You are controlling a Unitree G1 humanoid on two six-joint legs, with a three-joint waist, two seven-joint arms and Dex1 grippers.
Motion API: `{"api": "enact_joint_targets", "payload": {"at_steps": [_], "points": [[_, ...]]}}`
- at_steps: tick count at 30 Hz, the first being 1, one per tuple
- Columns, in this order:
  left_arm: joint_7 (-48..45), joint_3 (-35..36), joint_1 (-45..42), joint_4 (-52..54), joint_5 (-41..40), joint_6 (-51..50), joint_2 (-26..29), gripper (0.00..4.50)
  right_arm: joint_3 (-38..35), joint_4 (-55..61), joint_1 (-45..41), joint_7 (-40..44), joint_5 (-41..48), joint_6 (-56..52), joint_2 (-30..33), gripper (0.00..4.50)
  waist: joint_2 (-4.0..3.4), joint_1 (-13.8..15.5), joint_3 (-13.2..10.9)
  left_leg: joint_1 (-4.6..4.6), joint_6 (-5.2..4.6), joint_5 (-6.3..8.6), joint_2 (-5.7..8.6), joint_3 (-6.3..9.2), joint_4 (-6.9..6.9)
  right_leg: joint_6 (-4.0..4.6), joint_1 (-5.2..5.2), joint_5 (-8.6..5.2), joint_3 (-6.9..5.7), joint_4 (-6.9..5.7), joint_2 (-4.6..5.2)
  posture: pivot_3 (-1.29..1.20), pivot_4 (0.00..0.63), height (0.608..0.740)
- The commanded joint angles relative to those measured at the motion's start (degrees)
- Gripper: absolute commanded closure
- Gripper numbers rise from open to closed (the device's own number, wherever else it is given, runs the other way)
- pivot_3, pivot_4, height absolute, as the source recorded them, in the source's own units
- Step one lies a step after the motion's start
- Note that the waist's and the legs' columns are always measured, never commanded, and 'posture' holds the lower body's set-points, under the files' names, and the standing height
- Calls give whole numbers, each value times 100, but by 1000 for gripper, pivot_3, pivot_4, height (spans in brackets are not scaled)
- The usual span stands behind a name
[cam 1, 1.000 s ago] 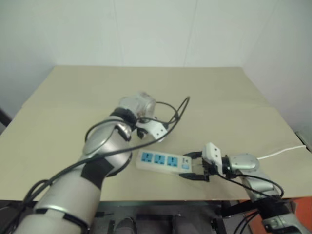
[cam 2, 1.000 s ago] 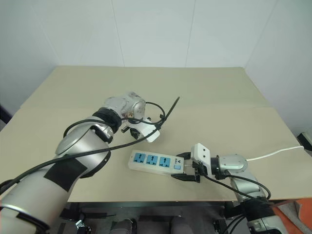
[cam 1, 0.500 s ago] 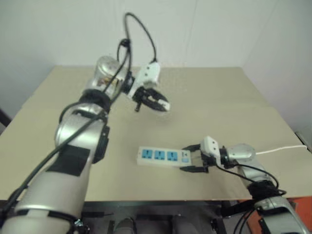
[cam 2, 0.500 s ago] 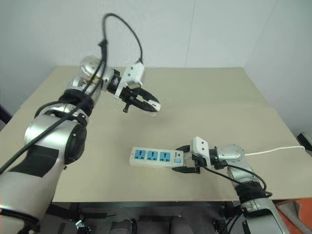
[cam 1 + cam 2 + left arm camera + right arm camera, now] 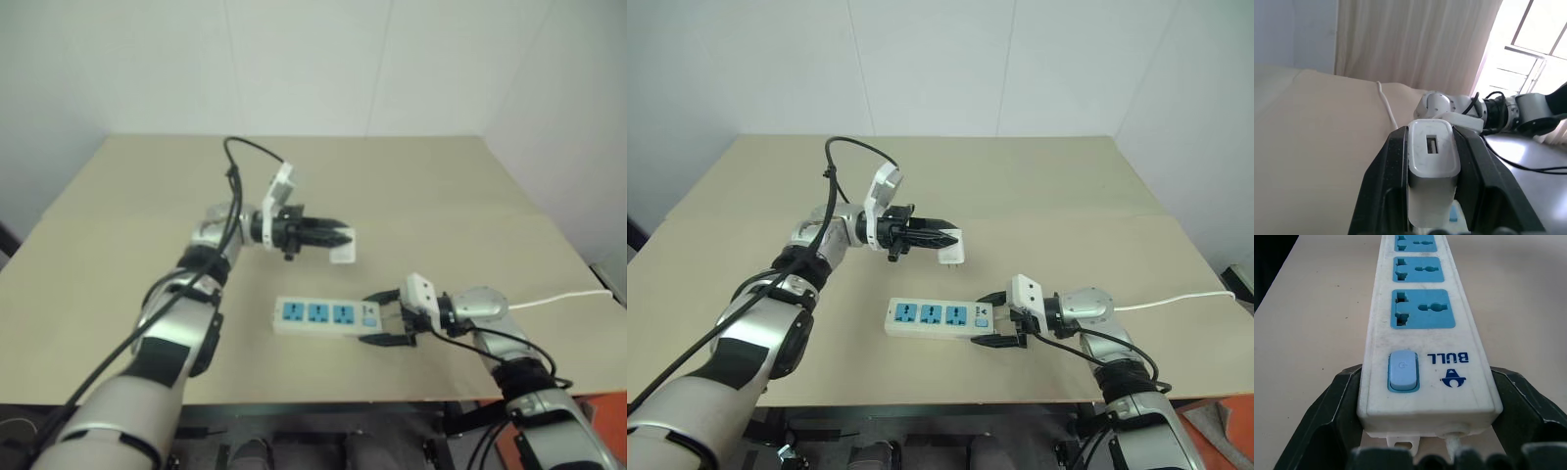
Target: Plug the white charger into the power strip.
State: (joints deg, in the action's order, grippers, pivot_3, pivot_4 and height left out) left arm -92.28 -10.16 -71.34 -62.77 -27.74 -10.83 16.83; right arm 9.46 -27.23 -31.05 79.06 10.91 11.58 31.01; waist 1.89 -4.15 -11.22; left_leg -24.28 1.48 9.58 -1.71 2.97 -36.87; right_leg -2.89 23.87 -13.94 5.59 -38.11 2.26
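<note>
white charger (image 5: 953, 247) in left hand (image 5: 942, 239)

We see bare worktop (image 5: 1038, 186) along both long sides of the power strip. Power strip (image 5: 939, 319) socket tops unobstructed; right gripper (image 5: 994, 319) fingers flank switch end.

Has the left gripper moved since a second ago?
Yes. The left gripper, shut on the white charger, has lifted off the table and away from the power strip, now pointing toward the right.
</note>
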Motion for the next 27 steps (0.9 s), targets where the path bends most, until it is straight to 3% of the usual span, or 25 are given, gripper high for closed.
{"api": "enact_joint_targets", "payload": {"at_steps": [1, 10, 27], "points": [[-22, -194, 39, 419, -372, -172, 1, 3492, 104, -72, -11, 9, -105, 31, -59, 1086, 0, -7, 0, 1, 0, 0, 0, 0, 0, -1, -2, 0, 0, 0, 0, 0, 150, 740], [-22, -1068, 574, 1004, -549, -114, 153, 3492, 178, -202, -110, -143, -296, 23, -125, 1086, -1, -36, 1, 63, 0, 1, -2, -1, 4, -29, -65, -21, 1, 7, -2, 0, 150, 740], [-22, -1834, 872, 1339, -426, 157, 396, 3492, 321, -413, -212, -323, -484, 73, -161, 1086, -1, -143, 1, 88, 0, 0, -4, -1, 4, -28, -84, -21, 6, 6, -6, 0, 150, 740]]}}
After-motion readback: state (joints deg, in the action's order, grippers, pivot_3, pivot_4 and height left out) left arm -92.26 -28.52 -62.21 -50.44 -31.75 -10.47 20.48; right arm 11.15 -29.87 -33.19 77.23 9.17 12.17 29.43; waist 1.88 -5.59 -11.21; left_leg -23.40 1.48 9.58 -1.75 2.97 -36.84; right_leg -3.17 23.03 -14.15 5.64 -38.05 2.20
